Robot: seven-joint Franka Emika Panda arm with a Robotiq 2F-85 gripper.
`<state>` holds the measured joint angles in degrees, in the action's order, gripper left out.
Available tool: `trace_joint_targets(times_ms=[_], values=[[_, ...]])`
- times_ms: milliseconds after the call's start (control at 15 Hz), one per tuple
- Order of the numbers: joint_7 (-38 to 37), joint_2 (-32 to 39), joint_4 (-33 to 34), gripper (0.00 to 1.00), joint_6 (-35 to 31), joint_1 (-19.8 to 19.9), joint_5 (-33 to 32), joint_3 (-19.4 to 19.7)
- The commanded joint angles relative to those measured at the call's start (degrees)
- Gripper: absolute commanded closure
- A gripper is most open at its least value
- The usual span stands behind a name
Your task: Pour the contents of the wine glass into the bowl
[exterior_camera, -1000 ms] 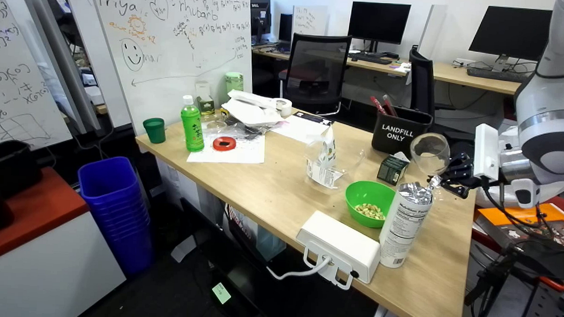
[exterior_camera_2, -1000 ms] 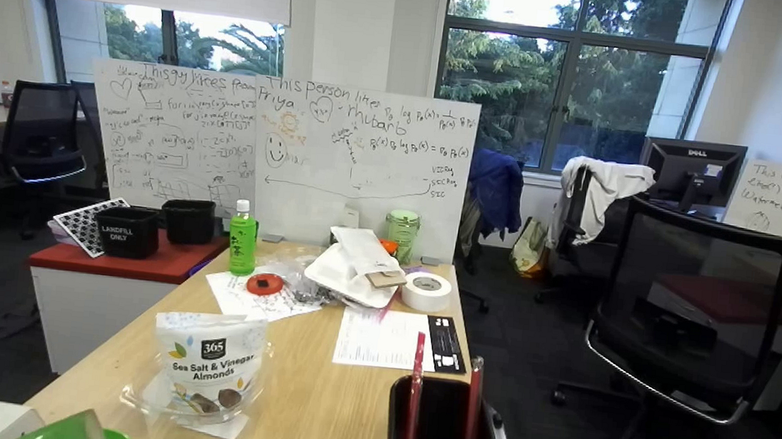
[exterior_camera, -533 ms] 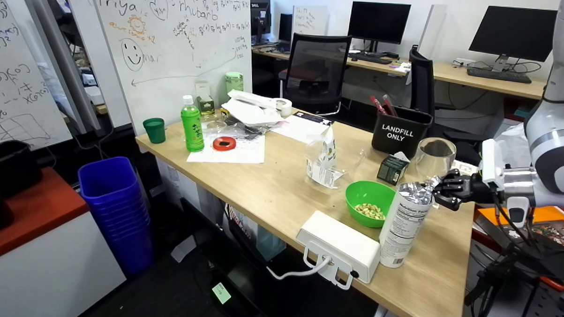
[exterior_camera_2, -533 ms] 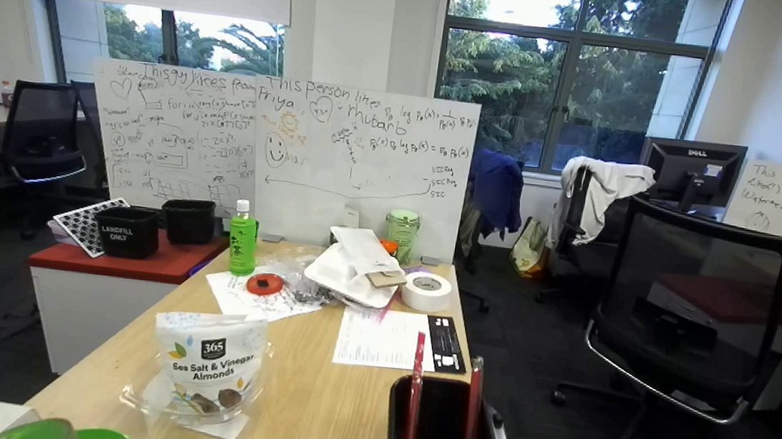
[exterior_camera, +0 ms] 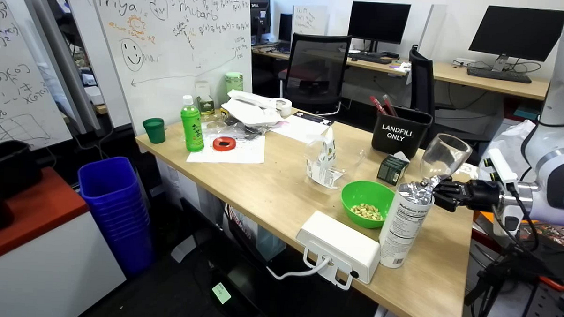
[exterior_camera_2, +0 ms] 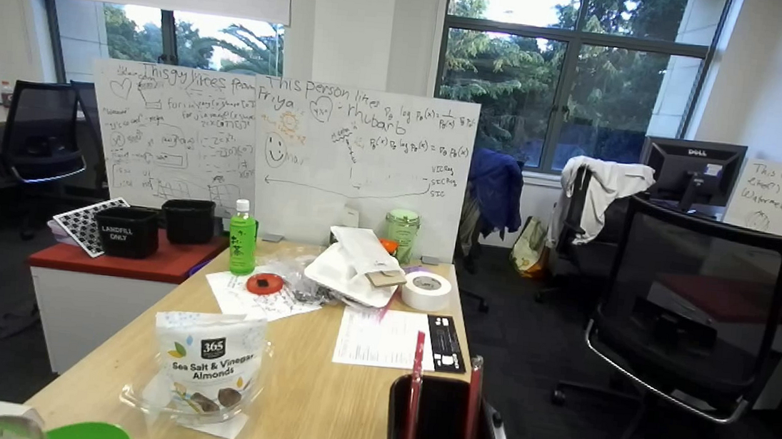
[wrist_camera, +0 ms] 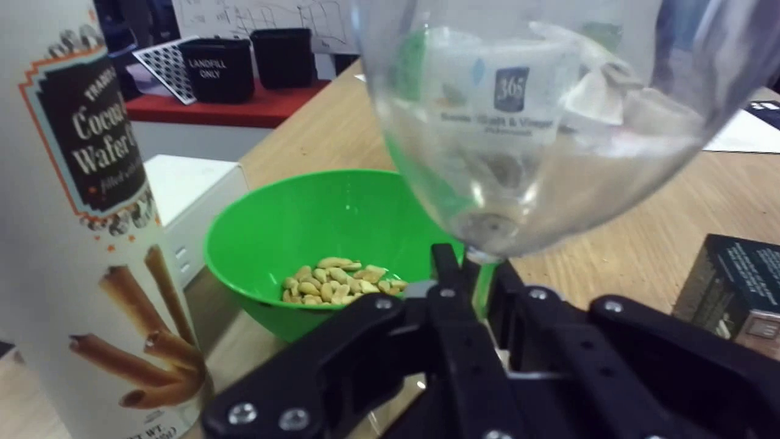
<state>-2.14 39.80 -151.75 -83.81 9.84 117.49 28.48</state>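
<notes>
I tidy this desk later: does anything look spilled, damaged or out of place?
Crumpled foil sticks up raggedly from the top of the white canister, perhaps its torn seal. I see no spill: the nuts lie inside the green bowl.

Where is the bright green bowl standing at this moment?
In the wrist view, the bright green bowl sits mostly left of centre on the table, to the right of the tall white canister and partly behind the wine glass.

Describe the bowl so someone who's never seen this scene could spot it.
On the wooden table stands a tall printed can, beside a white box. Near both sits the bowl; unlike them, it is bright green, with nuts inside.
</notes>
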Motion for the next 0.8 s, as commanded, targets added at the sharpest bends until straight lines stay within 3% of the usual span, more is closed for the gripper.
trace_joint_targets(times_ms=[0,333,667,733], values=[[-1.3,4.6,4.8,0.96,3.9,6.4,-7.3,-3.5],[-2.3,6.4,7.3,0.96,-5.5,5.8,-6.5,-2.0],[0.0,3.1,6.7,0.96,-13.9,3.3,-6.2,-1.8],[0.6,2.3,6.6,0.68,-15.4,3.0,-6.4,-1.9]])
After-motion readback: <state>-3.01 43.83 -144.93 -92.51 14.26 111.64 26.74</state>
